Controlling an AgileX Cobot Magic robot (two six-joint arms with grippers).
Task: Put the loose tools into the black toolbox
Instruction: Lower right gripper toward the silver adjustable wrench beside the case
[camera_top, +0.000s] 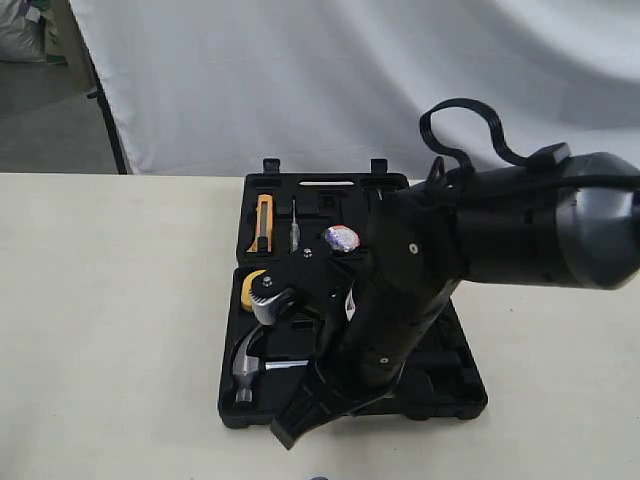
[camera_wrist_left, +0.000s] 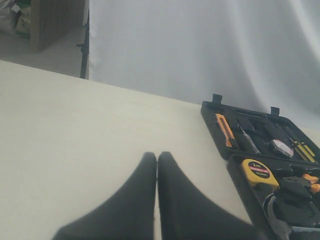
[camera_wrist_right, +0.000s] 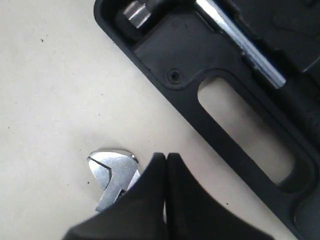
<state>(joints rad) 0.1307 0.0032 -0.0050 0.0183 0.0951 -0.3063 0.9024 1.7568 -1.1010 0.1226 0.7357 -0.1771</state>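
The black toolbox (camera_top: 455, 395) lies open mid-table, its handle slot (camera_wrist_right: 245, 127) in the right wrist view. In its recesses sit a hammer (camera_top: 246, 365), a yellow tape measure (camera_wrist_left: 259, 173), an orange utility knife (camera_top: 263, 222) and a screwdriver (camera_top: 294, 226). A loose silver wrench (camera_wrist_right: 111, 172) lies on the table just outside the toolbox's front edge. My right gripper (camera_wrist_right: 166, 156) is shut with nothing between its tips; one finger covers the wrench's handle. My left gripper (camera_wrist_left: 157, 155) is shut and empty over bare table to the toolbox's left.
My right arm (camera_top: 420, 270) reaches across the toolbox and hides its right half. A small tape roll (camera_top: 341, 238) sits in the lid. A white backdrop sheet (camera_top: 300, 80) hangs behind the table's far edge.
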